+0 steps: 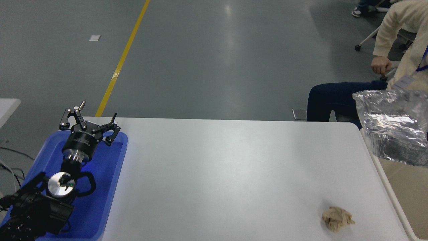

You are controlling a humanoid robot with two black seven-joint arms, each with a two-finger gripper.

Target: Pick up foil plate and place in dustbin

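Observation:
The foil plate (393,125), shiny crinkled silver, hangs in the air at the right edge of the head view, partly cut off by the picture's edge. It is above the left rim of the cream dustbin (412,201), which stands against the table's right side. My right gripper and arm are out of view past the right edge, so what holds the plate is hidden. My left gripper (93,117) is parked at the lower left over the blue tray (103,187), open and empty.
A small crumpled beige paper wad (337,218) lies on the white table (217,174) near its front right. A person in a cream sleeve (389,30) and dark trousers sits at the far right, beside the bin.

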